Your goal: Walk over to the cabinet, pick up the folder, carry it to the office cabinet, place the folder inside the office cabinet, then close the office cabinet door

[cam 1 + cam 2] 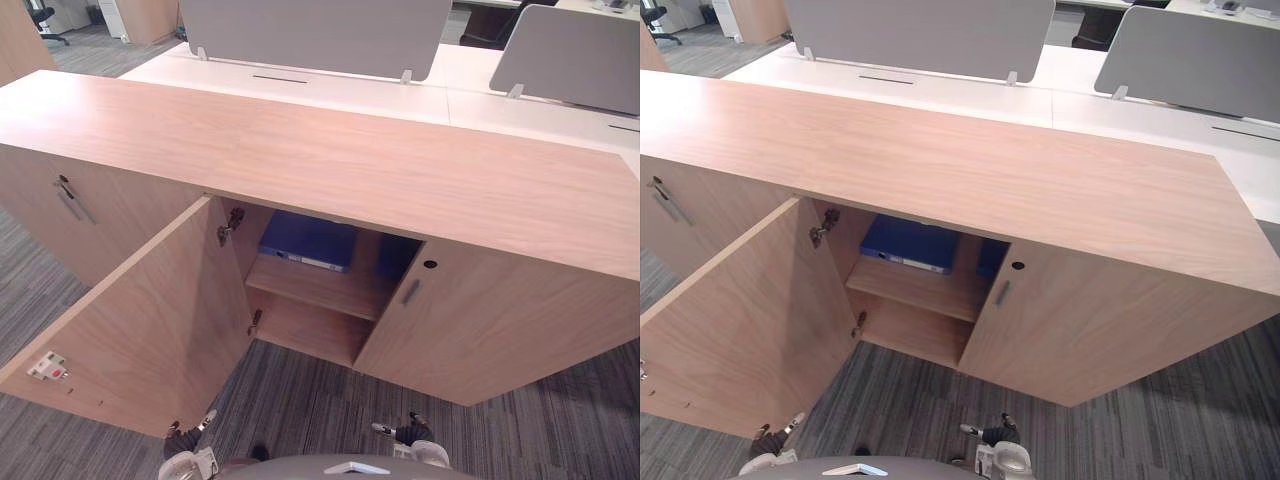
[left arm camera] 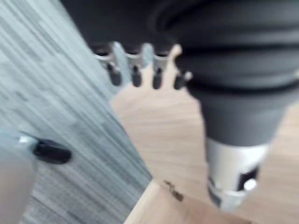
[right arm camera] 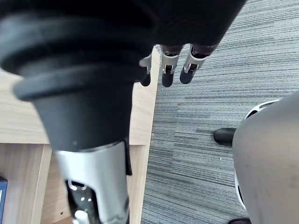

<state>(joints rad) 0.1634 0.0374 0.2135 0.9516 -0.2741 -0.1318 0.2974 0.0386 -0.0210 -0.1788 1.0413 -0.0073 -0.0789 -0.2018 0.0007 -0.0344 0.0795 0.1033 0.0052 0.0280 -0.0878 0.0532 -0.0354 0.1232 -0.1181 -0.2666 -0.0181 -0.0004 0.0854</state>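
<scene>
left hand point(image 2: 135, 74) and right hand point(image 3: 167, 71) hang low with relaxed fingers, holding nothing, above grey carpet point(image 1: 300, 400) before the office cabinet point(image 1: 330, 160); its left door point(image 1: 130, 320) stands open, the blue folder point(image 1: 308, 240) lying on the upper shelf point(image 1: 320, 285) inside.

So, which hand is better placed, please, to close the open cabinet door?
Probably left: the left hand hangs by the free edge of the open door; the right hand faces the shut door.

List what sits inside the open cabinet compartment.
A blue folder lies on the upper shelf. More blue shows beside it, mostly covered by the right door. The lower space's right part is hidden too.
</scene>
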